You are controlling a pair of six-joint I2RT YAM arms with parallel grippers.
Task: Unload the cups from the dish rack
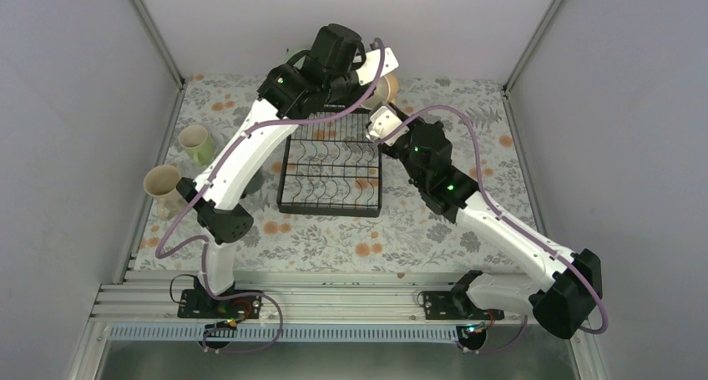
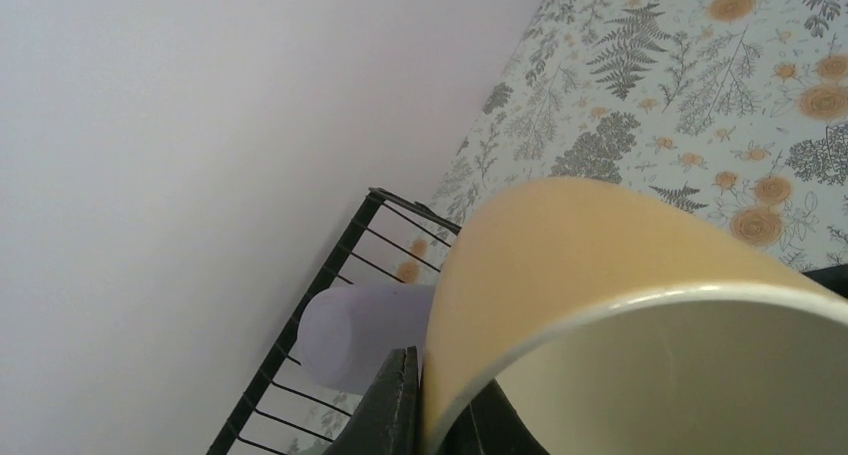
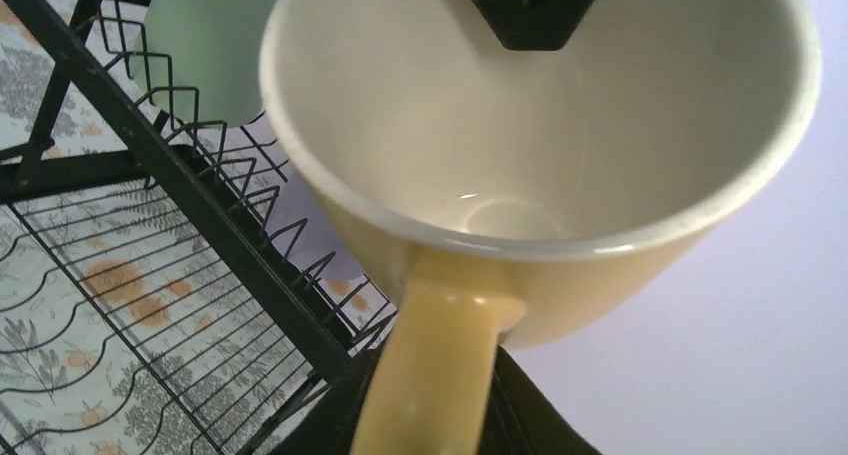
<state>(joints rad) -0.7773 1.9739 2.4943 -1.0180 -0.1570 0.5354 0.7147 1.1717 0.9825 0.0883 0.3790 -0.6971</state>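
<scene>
A yellow-orange mug (image 1: 386, 88) is held above the far right corner of the black wire dish rack (image 1: 331, 168). My left gripper (image 2: 447, 390) is shut on its rim, one finger outside the wall and one inside; it also shows from above (image 1: 373, 81). My right gripper (image 3: 432, 380) is closed around the mug's handle (image 3: 440, 355), and it shows in the top view (image 1: 385, 119). A lavender cup (image 2: 358, 332) and a mint-green cup (image 3: 200, 45) sit on the rack's raised shelf. A light green mug (image 1: 196, 143) and a beige mug (image 1: 163, 185) stand on the table at the left.
The table has a floral cover (image 1: 501, 171). White walls close in the back and both sides. The left arm reaches over the rack's left side and the right arm lies across the table to the rack's right.
</scene>
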